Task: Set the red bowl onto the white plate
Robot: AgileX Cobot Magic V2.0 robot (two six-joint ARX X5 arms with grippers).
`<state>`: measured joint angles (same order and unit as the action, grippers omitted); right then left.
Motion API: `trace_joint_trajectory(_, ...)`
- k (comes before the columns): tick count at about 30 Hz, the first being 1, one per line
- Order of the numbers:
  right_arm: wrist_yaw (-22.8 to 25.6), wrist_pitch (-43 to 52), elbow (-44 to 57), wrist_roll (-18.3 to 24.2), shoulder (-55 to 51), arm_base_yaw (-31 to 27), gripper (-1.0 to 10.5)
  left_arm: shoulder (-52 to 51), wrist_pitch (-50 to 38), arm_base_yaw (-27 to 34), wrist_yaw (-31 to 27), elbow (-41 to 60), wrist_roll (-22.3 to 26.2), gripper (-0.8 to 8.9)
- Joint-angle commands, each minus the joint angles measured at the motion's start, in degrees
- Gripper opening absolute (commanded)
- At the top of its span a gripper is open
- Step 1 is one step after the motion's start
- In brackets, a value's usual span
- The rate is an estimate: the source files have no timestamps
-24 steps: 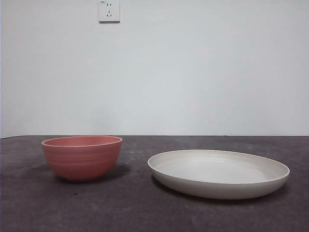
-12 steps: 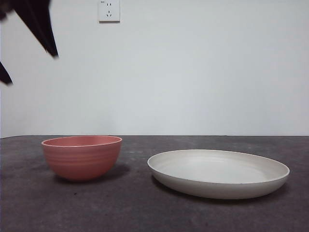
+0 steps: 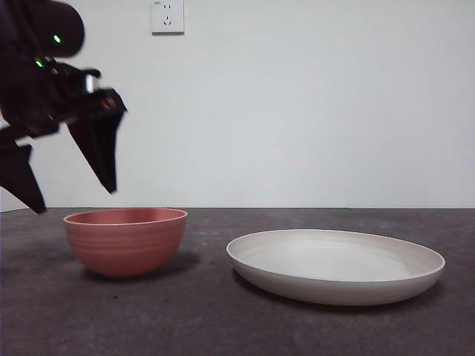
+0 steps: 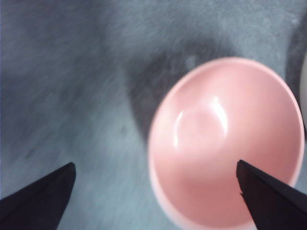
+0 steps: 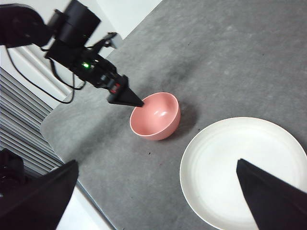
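The red bowl stands upright on the dark table, left of the white plate, with a gap between them. My left gripper hangs open just above the bowl's left rim, touching nothing. In the left wrist view the bowl lies below and mostly toward one jaw, so the left gripper is over its rim. My right gripper is open and high above the table, looking down on the bowl, the plate and the left arm's black tip.
A wall socket sits on the white wall behind. The table's rounded edge runs close to the bowl's side, with a slatted surface beyond it. Grey tabletop stretches behind bowl and plate.
The left arm has come down from the upper left corner to just above the bowl's left rim. Bowl and plate have not moved.
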<state>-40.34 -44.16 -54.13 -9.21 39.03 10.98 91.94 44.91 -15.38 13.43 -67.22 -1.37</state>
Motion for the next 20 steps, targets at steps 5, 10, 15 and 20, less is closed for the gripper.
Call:
trace_joint_trajectory(5, -0.15, 0.44, -1.01, 0.2, 0.17, 0.2, 5.5, 4.39, -3.39, -2.12, -1.68, -1.18, -1.51, 6.43)
trace_joint_trajectory(10, -0.15, 0.42, -1.01, 0.22, 0.17, 0.2, 5.5, 5.68, -3.63, -2.75, -5.11, -1.18, -2.19, 6.15)
trace_joint_trajectory(15, -0.15, 0.44, -1.01, 0.22, 0.17, 0.2, 5.5, 5.92, -3.3, -2.75, -5.05, -1.18, -2.62, 4.52)
trace_joint_trajectory(20, -0.13, 0.72, -1.01, 0.22, 0.17, 0.2, 5.5, 6.08, -0.92, -2.95, -5.03, -1.18, -2.73, 3.1)
